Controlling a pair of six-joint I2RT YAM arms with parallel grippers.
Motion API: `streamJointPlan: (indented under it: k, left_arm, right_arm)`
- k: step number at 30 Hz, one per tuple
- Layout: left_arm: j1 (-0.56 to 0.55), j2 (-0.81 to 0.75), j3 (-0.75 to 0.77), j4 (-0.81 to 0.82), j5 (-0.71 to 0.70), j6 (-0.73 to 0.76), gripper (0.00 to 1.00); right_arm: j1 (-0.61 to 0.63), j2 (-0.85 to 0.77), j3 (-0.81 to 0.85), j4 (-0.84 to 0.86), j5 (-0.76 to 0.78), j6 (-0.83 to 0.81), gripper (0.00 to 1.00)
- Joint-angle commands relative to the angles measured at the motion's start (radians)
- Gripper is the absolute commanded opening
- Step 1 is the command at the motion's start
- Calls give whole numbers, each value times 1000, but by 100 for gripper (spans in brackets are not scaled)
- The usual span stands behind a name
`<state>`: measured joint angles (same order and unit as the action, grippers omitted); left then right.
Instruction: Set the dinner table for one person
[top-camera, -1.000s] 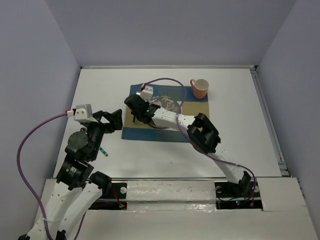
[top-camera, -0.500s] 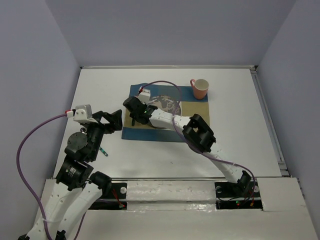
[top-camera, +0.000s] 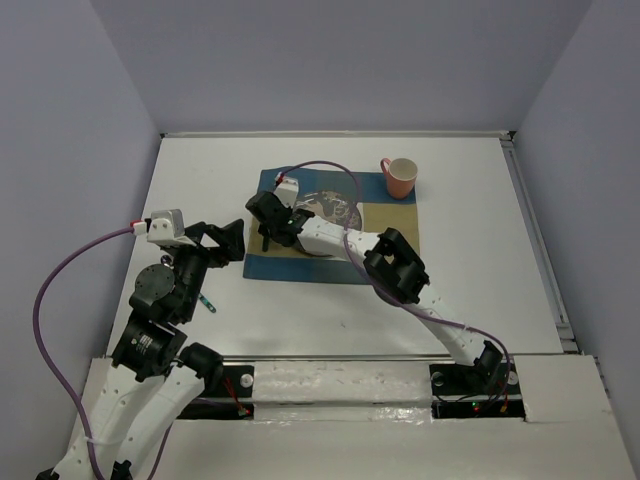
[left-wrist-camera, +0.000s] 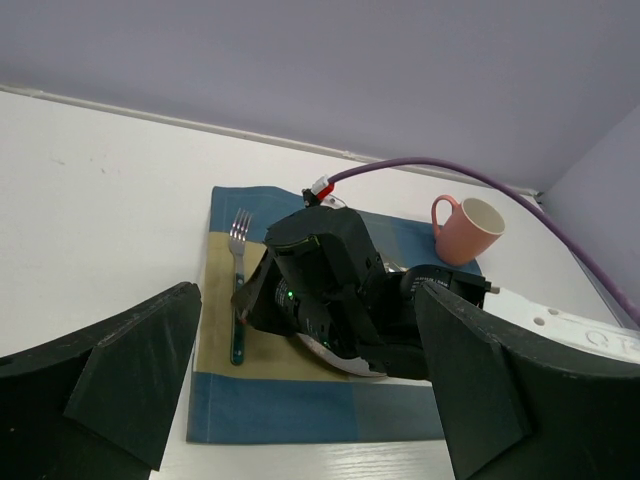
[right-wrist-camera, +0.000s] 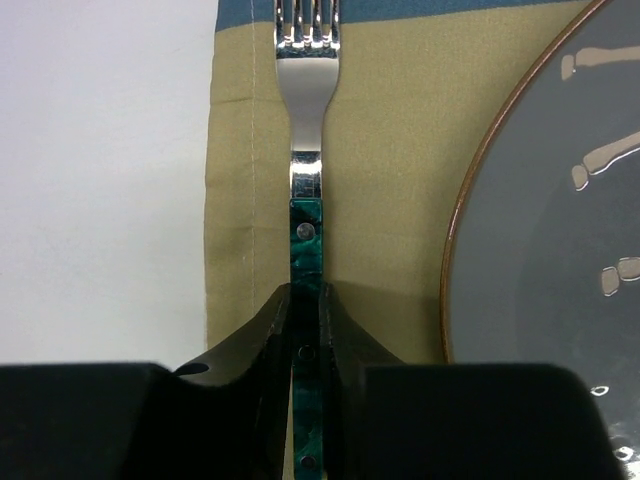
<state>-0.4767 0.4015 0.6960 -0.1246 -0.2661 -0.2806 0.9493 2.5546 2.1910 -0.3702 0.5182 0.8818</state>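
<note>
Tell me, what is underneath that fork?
Under the fork is the tan band of the checked placemat, itself on the white table. The right hand clamps the green handle, hiding what lies below its end.

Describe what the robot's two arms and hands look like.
Both the left arm and right arm have white links with black joint housings. The left hand and right hand are black with two wedge-shaped fingers. A purple cable runs to a white camera block on each wrist.
</note>
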Motion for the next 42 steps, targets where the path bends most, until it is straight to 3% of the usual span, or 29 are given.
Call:
streamJointPlan:
  k: [1,5,12,16,22,28,36,42]
  left_arm:
    - [0,-1,14,37,-18,1,99]
    - [1,3,14,34,-31,3,99]
    - [18,13,22,39,-59,9,99]
    - [32,11,49,55,-39,-5,99]
    - [33,-3,77,63,-87,1,99]
    - [35,-36,39,80,-159,21,99]
    - [76,-13,7,117,-154,41,99]
    - [131,-1,0,117,-96,24,99]
  right_arm:
    - [-4,6,27,-19,-7,-7,29]
    - [-4,-11,30,-19,-29,-40,48]
    - [5,-170,-155,169,-105,-168,51]
    - [43,-234,-186,237,-193,-329,52]
    - [149,-157,-70,217,-345,-519,55]
    - [204,-50,67,149,-448,-639,69]
    - [246,49,219,70,-443,-725,77]
    - [264,98,256,27,-464,-733,77]
